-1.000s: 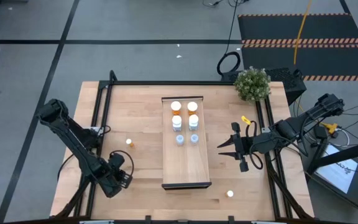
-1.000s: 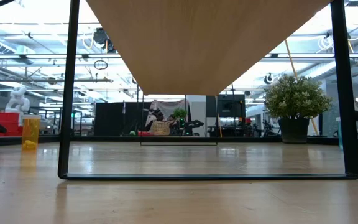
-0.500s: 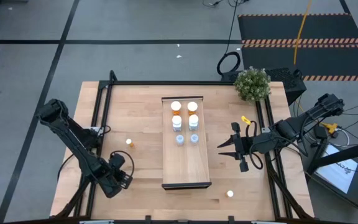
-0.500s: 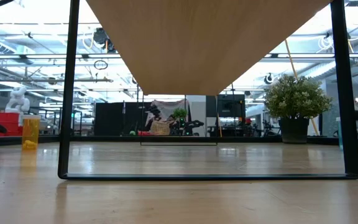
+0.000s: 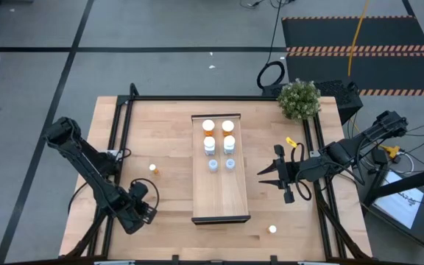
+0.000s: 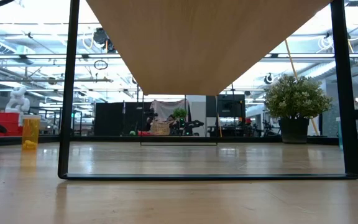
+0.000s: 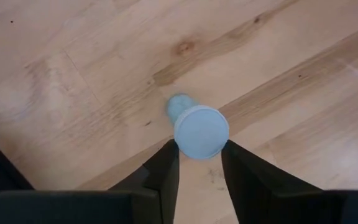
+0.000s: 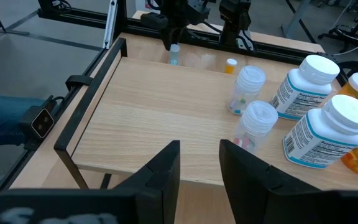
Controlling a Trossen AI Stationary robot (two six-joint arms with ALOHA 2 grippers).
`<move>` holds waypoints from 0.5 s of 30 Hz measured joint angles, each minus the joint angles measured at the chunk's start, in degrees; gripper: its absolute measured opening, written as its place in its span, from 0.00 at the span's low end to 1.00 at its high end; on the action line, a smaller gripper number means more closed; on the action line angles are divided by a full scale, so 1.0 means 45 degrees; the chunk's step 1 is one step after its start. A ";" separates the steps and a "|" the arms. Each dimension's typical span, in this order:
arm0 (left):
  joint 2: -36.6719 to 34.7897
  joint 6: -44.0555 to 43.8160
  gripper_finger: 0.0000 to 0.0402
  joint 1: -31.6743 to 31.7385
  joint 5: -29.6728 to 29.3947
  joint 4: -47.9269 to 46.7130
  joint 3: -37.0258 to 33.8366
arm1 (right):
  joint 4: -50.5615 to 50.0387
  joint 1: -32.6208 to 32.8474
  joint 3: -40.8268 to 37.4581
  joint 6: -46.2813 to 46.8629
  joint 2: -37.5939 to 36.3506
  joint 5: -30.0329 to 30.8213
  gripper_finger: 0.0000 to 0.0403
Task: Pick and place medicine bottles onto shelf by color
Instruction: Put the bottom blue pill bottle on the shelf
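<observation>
Wood table (image 5: 168, 147) (6 bottles (image 5: 219, 144) on shelf (image 5: 220, 195)).

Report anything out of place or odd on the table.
Nothing is spilled or damaged. Six bottles stand upright on the shelf. Off it are an orange bottle, a white-capped bottle, and a bluish bottle between the left gripper's fingers.

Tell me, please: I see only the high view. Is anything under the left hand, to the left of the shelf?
Observer: Yes. The left wrist view shows a small bottle with a pale blue cap, upright on the table, directly under the left hand.
Operator: And the right hand?
Observer: Its wrist view shows the right hand open and empty, facing the shelf.
Operator: Does the shelf lie flat on the table?
Observer: No. The low view shows it raised on a dark frame.
</observation>
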 joint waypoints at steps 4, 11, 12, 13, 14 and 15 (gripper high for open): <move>0.0005 -0.0053 0.40 0.0000 0.0015 -0.0056 0.0000 | 0.0000 0.0001 0.0000 0.0000 0.0000 0.0000 0.26; 0.0005 -0.0103 0.60 0.0053 0.0015 -0.0445 0.0000 | 0.0000 -0.0003 0.0000 0.0000 0.0000 0.0000 0.26; 0.0005 -0.0068 0.62 0.0092 0.0012 -0.0445 0.0000 | 0.0000 0.0000 0.0000 0.0000 0.0000 -0.0003 0.26; 0.0005 0.0003 0.63 0.0125 -0.0008 -0.0442 0.0000 | 0.0000 -0.0003 0.0000 0.0000 0.0000 -0.0003 0.26; 0.0005 0.0060 0.63 0.0165 -0.0029 -0.0437 0.0000 | 0.0000 0.0001 0.0000 0.0000 0.0000 -0.0003 0.26; 0.0005 0.0148 0.63 0.0193 -0.0034 -0.0442 0.0000 | 0.0000 0.0000 0.0000 0.0000 0.0000 -0.0005 0.26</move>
